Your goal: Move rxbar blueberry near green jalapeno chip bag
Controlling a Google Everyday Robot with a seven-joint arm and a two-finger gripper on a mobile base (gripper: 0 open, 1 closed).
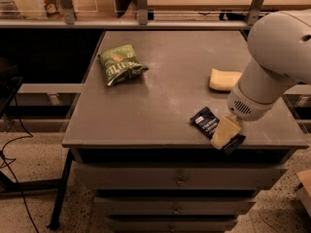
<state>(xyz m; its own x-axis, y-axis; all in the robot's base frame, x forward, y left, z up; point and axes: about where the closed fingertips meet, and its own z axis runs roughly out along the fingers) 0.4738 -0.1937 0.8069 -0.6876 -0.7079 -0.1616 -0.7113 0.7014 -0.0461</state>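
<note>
The rxbar blueberry (206, 121), a dark navy bar with white text, lies flat near the table's front right edge. My gripper (225, 132), with tan pads, is down on the bar's right half and covers it; the bar's far end (235, 142) shows past the gripper at the table edge. The green jalapeno chip bag (120, 63) lies at the back left of the table, far from the bar and the gripper.
A pale yellow sponge-like block (224, 79) lies at the right, behind the gripper. My white arm (272, 62) hangs over the table's right side. The grey table (160, 106) has drawers below. A railing and shelf run along the back.
</note>
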